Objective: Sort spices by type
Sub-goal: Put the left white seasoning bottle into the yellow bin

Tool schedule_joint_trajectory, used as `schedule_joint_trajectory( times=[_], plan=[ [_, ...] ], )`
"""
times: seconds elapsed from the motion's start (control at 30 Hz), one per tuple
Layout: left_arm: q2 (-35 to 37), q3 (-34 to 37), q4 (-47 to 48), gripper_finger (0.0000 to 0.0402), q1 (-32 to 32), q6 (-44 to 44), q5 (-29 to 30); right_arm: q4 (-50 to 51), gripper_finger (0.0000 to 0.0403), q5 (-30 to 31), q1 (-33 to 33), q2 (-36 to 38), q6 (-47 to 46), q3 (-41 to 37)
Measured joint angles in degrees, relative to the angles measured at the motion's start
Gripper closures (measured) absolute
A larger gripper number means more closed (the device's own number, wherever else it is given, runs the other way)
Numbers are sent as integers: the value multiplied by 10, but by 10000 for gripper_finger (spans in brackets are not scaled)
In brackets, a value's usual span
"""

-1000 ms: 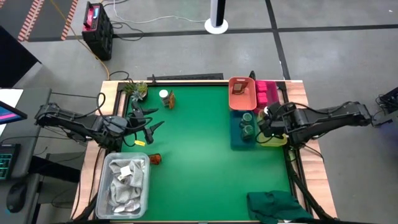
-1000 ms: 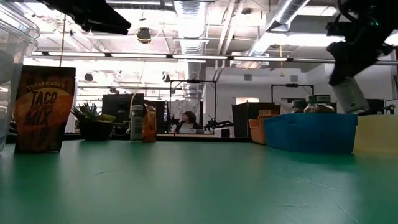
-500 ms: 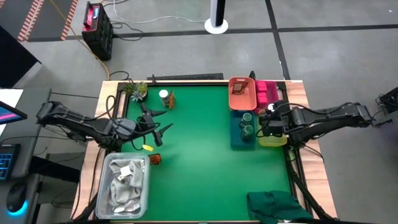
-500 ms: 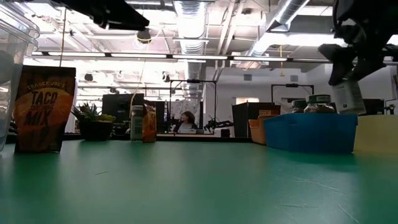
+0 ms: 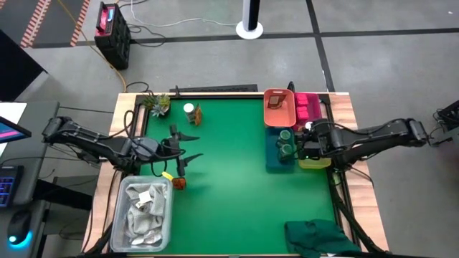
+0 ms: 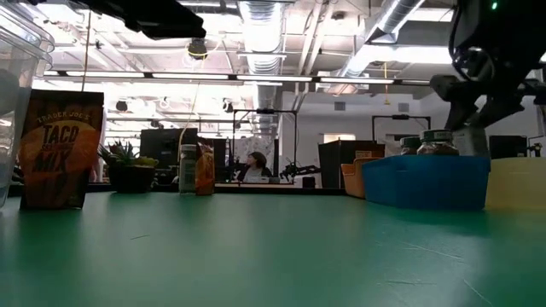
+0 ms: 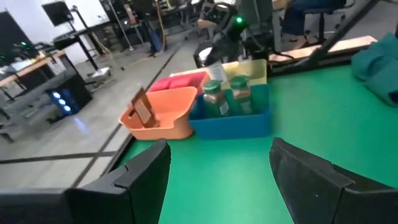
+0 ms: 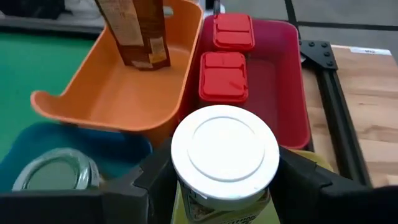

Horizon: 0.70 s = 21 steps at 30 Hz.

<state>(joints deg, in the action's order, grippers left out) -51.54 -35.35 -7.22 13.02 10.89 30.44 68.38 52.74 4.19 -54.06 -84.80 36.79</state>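
My right pincer [image 8: 224, 186] grips a white-capped jar [image 8: 225, 155] over the yellow bin [image 5: 315, 162], so I judge this jar almost sorted. The blue bin [image 5: 273, 159] has two jars, the orange bin [image 8: 106, 99] one packet, the pink bin [image 8: 283, 93] two red boxes. My left pincer [image 5: 179, 147] is open above the bench [image 5: 229, 179], near the taco packet [image 5: 178, 183]. That packet and two items [image 5: 192, 112] by the plant [image 5: 158, 102] remain.
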Motion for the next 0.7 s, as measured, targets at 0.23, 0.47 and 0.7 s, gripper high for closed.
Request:
schedule_joint_trajectory(
  times=[0.23,0.47,0.7],
  plan=[
    [0,0,17,139,0,-14,-1,-19,173,15,5,-37,-60,-38],
    [0,0,34,139,0,-17,1,-45,159,15,36,-83,-73,-49],
    [8,0,42,139,1,-22,11,-45,130,-1,49,-107,-84,-51]
  ],
)
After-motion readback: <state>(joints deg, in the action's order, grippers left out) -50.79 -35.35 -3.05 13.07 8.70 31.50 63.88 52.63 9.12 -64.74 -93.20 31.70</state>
